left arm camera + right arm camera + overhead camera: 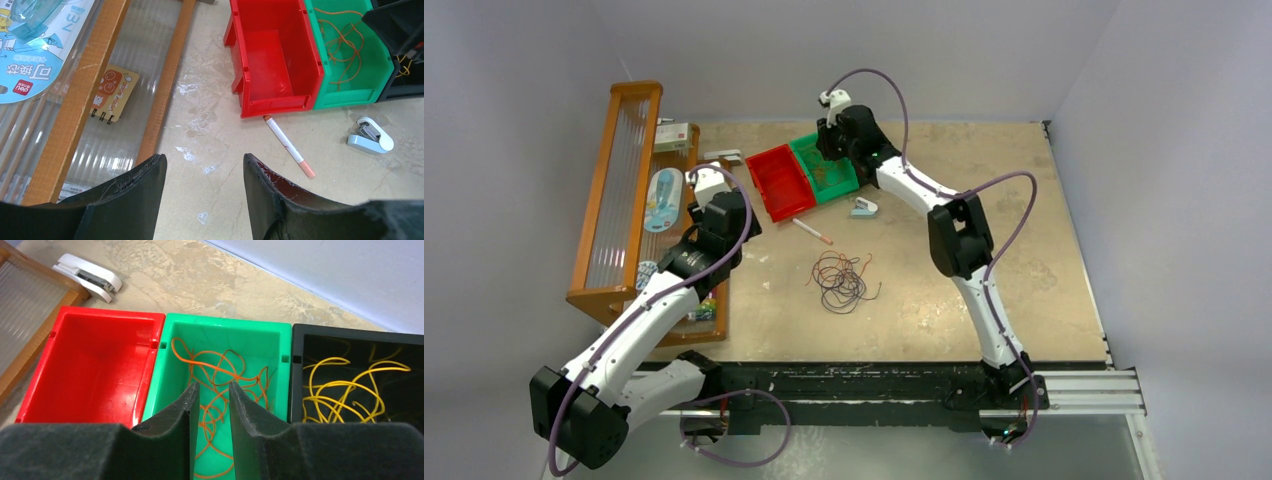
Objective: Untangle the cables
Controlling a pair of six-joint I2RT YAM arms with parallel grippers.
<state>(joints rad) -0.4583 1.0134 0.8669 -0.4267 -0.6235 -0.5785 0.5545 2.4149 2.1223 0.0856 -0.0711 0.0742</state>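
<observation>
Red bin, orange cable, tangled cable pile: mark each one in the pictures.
red bin [270, 60], left wrist view, on its bare inner floor.
orange cable [216, 366], right wrist view, on a central loop.
tangled cable pile [839, 278], top external view, on the pile's middle.

The right pincer [214, 390] hangs above the green bin [225, 323], fingers slightly apart, with a coiled orange cable [220, 369] inside the bin. The red bin [90, 365] adjoins it on the left. The black bin [350, 333] on the right holds a yellow cable [345, 385]. A white stapler [87, 276] lies on the table [200, 280] beyond the red bin.
</observation>
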